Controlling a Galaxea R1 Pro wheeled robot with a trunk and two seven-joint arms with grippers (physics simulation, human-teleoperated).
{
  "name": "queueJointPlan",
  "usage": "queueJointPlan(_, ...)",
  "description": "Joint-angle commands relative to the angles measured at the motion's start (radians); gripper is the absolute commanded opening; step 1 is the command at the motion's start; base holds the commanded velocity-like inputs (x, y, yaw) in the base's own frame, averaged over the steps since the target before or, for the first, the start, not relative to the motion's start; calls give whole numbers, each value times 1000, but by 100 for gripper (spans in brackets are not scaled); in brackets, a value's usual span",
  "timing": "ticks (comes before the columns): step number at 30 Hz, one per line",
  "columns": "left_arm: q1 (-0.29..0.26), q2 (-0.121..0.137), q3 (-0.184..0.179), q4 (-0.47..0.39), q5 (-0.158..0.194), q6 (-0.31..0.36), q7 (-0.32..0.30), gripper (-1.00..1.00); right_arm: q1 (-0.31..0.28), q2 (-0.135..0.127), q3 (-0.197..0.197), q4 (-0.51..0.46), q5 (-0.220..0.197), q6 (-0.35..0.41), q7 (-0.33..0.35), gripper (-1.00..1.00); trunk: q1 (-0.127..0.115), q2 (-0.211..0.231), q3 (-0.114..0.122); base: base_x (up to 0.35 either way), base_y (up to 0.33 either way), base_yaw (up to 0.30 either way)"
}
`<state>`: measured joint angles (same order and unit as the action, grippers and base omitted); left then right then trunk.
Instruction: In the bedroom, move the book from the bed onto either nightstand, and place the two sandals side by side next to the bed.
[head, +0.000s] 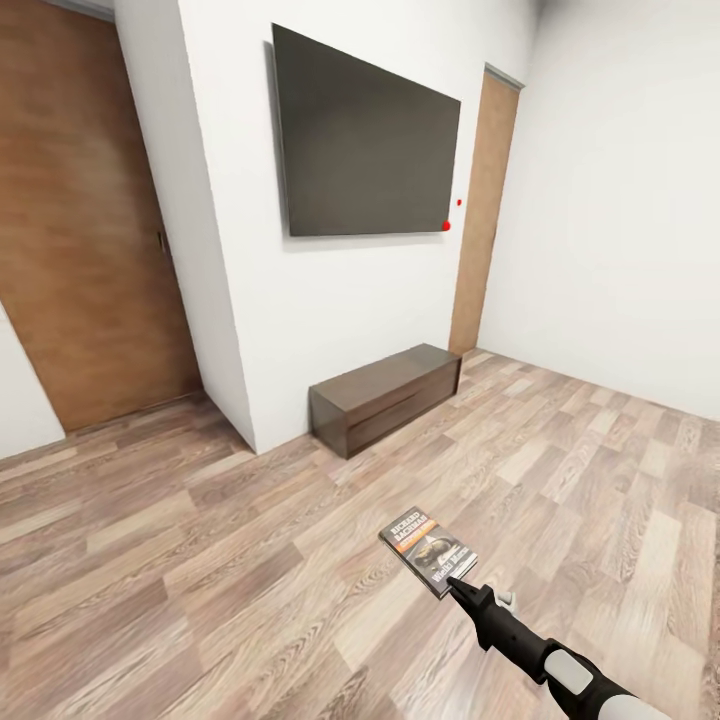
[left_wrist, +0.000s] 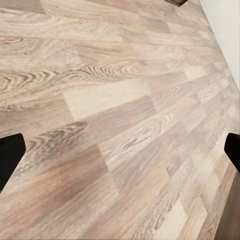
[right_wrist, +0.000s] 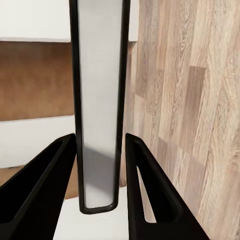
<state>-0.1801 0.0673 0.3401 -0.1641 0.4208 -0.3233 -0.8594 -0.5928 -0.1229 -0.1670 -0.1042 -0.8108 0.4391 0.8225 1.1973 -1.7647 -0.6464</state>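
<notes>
My right gripper (head: 455, 585) is shut on the book (head: 428, 550), a thin paperback with a dark cover and an orange-and-white title band, held cover-up above the wood-plank floor (head: 250, 560). In the right wrist view the book (right_wrist: 99, 100) shows edge-on, clamped between the two black fingers of the right gripper (right_wrist: 100, 145). The left gripper (left_wrist: 121, 152) is open over bare floor, with one dark fingertip at each side of that view. The bed, the nightstand and the sandals are out of view.
A dark flat screen (head: 365, 140) hangs on a jutting white wall, with a low dark-brown cabinet (head: 385, 395) on the floor below it. A wide wooden door (head: 80, 220) stands at the left and a narrow one (head: 485, 220) at the back right.
</notes>
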Motion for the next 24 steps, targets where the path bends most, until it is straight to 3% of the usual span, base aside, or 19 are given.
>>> queueJointPlan(1,-1,1,-4,2,6,-5,-3,100,-1,0,-12,0,-1,10,1,-100,0,0,-1,224,0,-141)
queueJointPlan(24,0,0,-4,2,6,-5,-1,100,-1,0,-12,0,-1,10,1,-100,0,0,-1,224,0,-141)
